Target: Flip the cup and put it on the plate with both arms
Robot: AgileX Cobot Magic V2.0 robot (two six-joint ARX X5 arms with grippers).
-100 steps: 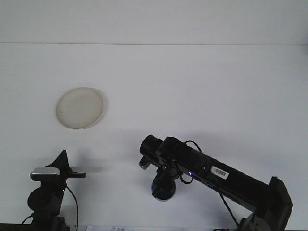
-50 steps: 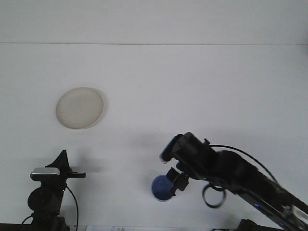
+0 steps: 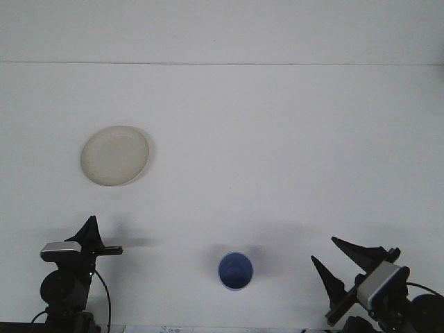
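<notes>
The blue cup (image 3: 236, 270) stands upright on the white table (image 3: 277, 139), mouth up, free of both arms. It sits to the left of the right gripper (image 3: 338, 260), near it but clearly apart, and well to the right of the left gripper (image 3: 97, 241). The right gripper's two dark fingers are spread apart with nothing between them. The left gripper sits low at the near-left edge of the table; its fingers are together.

The pale round plate (image 3: 115, 155) lies bare, beyond the left gripper and a little to its right, and far off to the left of the cup.

Judging by the upright cup and the bare plate, the flip looks done and the placing step is now in hand. The plate is on the left arm's side, so the left arm seems the natural one to carry the cup over. The next move calls for the left gripper to reach right to the cup, close on its wall, keep it upright during the carry, and set it down within the plate's rim.
</notes>
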